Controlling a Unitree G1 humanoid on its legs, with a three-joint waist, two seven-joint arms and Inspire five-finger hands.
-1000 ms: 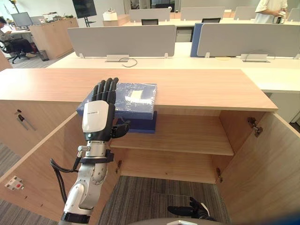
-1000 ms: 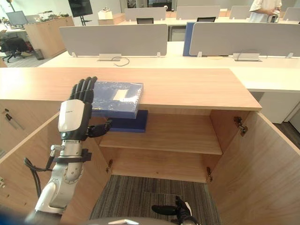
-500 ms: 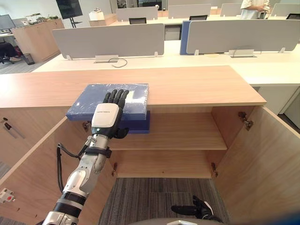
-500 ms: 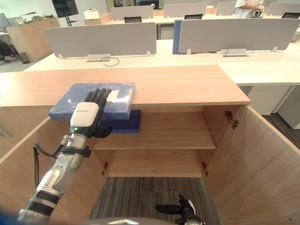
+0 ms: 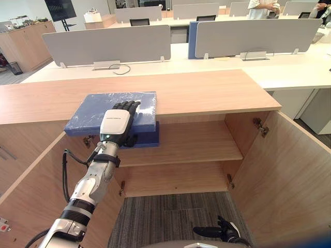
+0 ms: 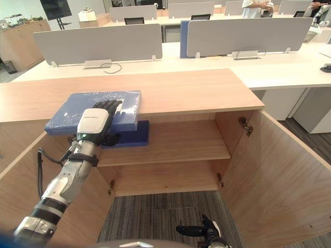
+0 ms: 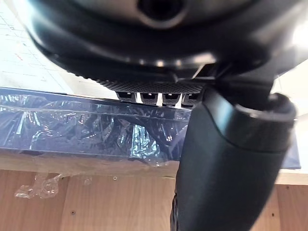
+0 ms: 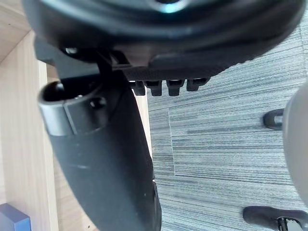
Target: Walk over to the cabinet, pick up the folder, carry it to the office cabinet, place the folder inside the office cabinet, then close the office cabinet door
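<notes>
**Left eye view.** The blue folder [image 5: 103, 106] lies flat on the office cabinet's wooden top [image 5: 207, 93], near the left end, with its front part hanging out past the top's front edge. The left hand [image 5: 117, 124] is starting to close on it there, fingers laid along the cover and thumb pointing down in front of the folder's edge. Both doors stand wide, the left door [image 5: 36, 181] and the right door [image 5: 289, 170], which leaves the cabinet mouth unobstructed. The upper shelf [image 5: 196, 144] is bare wood except for a darker blue item [image 5: 150, 137] at its left end, directly under the folder. The right hand [image 5: 220, 231] hangs low over the grey carpet [image 5: 155, 217], fingers loose and holding nothing.

**Right eye view.** A pale label [image 6: 122, 107] sits on the cover beside the fingertips (whatever is written on it is too small to read). The cover's wrapping shines.

**Left wrist view.** The folder's wrapped edge crosses the view, the fingers [image 7: 154, 96] above it and the thumb [image 7: 231, 168] below, over the cabinet's wood.

**Right wrist view.** The right thumb [image 8: 106, 168] stands over the carpet, beside a wooden panel [image 8: 19, 120].
</notes>
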